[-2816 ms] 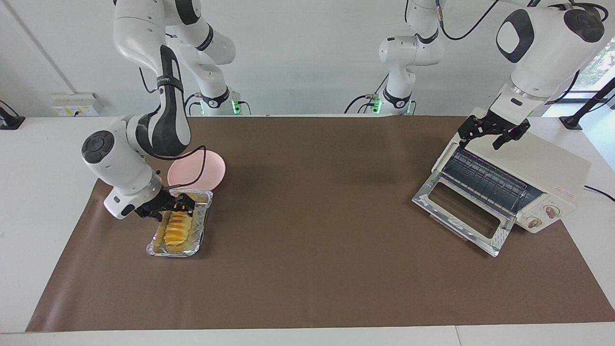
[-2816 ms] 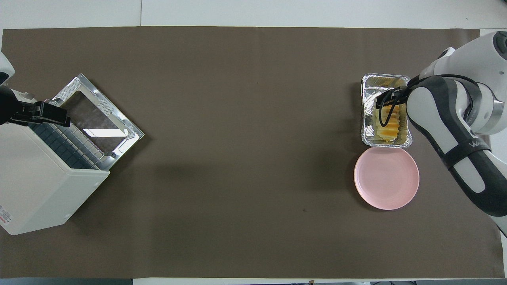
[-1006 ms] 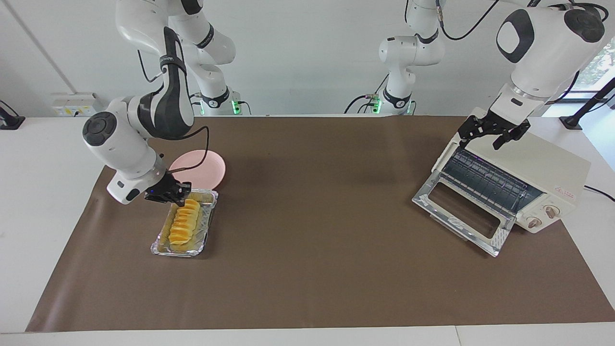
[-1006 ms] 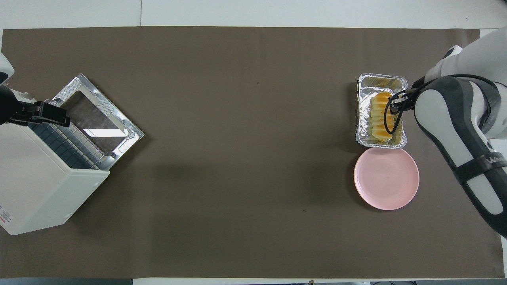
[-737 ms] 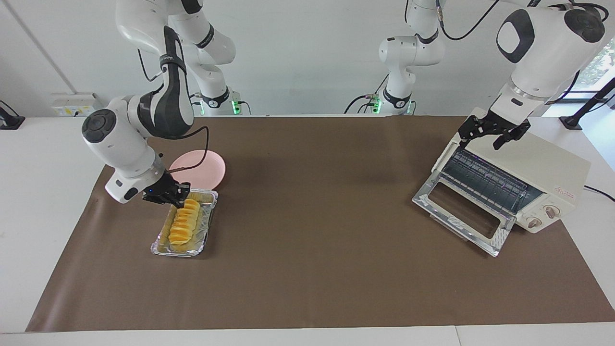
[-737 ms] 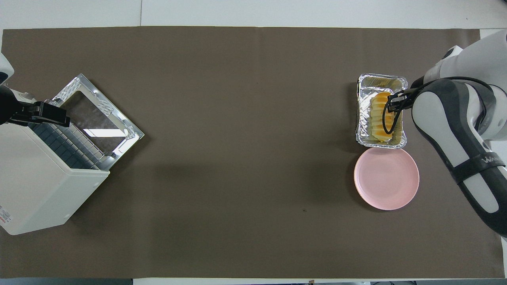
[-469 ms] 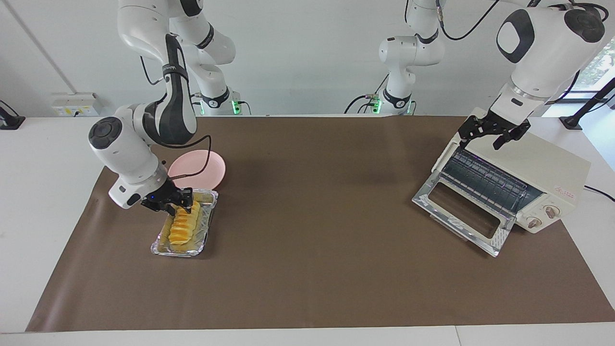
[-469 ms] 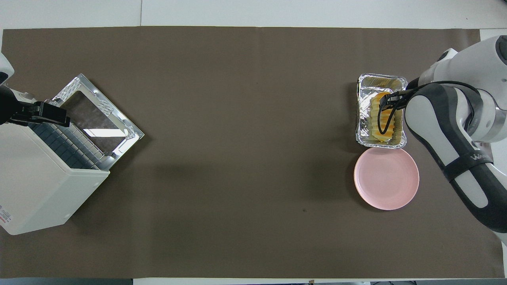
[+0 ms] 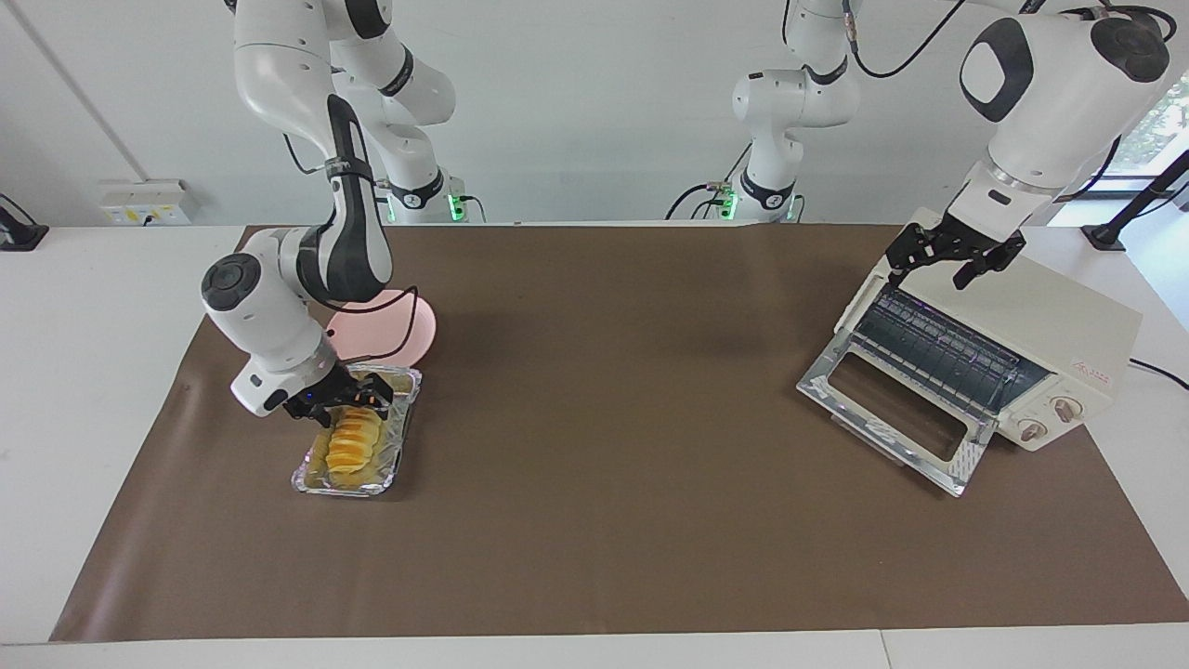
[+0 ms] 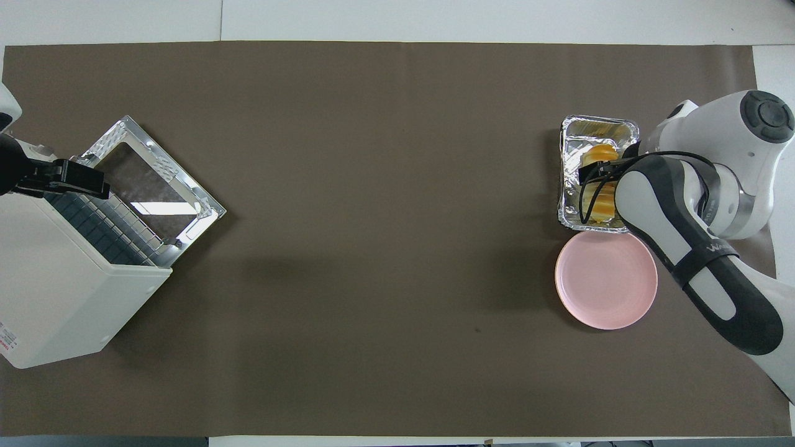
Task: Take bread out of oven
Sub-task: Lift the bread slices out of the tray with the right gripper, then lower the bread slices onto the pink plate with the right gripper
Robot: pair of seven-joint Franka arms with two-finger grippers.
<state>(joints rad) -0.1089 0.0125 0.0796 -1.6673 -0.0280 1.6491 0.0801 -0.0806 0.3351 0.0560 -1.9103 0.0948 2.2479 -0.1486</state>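
The bread (image 9: pixel 348 451), a ridged yellow-orange loaf, lies in a crinkled foil tray (image 9: pixel 302 481) toward the right arm's end of the table. My right gripper (image 9: pixel 348 405) is low over the loaf's middle, open, with a finger on each side of it. From overhead the loaf (image 10: pixel 601 152) shows partly under that gripper (image 10: pixel 595 169). The cream oven (image 9: pixel 1068 325) stands at the left arm's end with its glass door (image 9: pixel 966 460) folded down and its dark rack (image 9: pixel 938 348) bare. My left gripper (image 9: pixel 957 255) hangs open over the oven's top front edge.
A round pink plate (image 9: pixel 413 325) sits against the foil tray on the side nearer the robots, also seen overhead (image 10: pixel 605 279). The brown mat (image 9: pixel 604 418) covers the table between tray and oven (image 10: pixel 56 292). The open oven door (image 10: pixel 152 180) juts onto the mat.
My right gripper has gone from shut beside the loaf to open over it, shifting toward the tray's middle and lower. The left arm has not moved.
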